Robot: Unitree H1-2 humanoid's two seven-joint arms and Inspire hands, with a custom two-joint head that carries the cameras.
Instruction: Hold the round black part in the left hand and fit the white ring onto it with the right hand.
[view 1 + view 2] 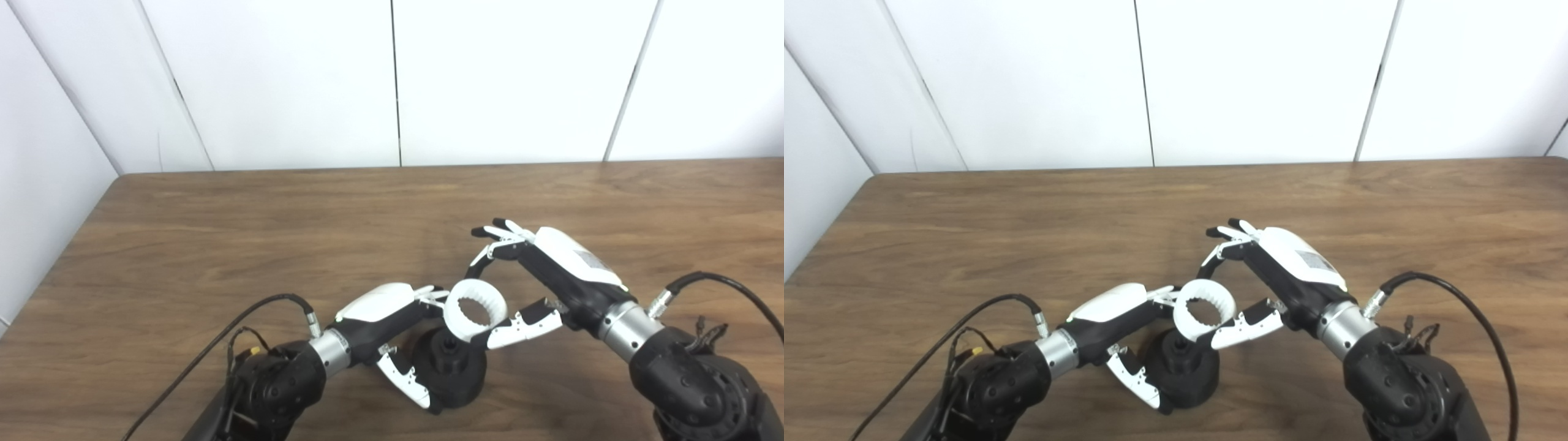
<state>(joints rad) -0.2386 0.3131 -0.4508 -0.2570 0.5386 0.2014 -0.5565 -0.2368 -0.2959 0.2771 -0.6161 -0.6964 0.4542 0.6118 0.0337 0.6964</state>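
— What sits closest to you?

— Your left hand (392, 331), close to the table's (184, 245) near edge, is open beside the round black part (450, 370), thumb in front, fingers reaching toward the ring.

— And the ring?

— Just above the part, the white ring (474, 309), toothed inside, stands tilted; you cannot tell whether the two touch. Your right hand (545, 275) pinches it, thumb on the lower rim, fingers arched over the top.

— Farther back?

— Bare wood up to the white wall panels (392, 79).
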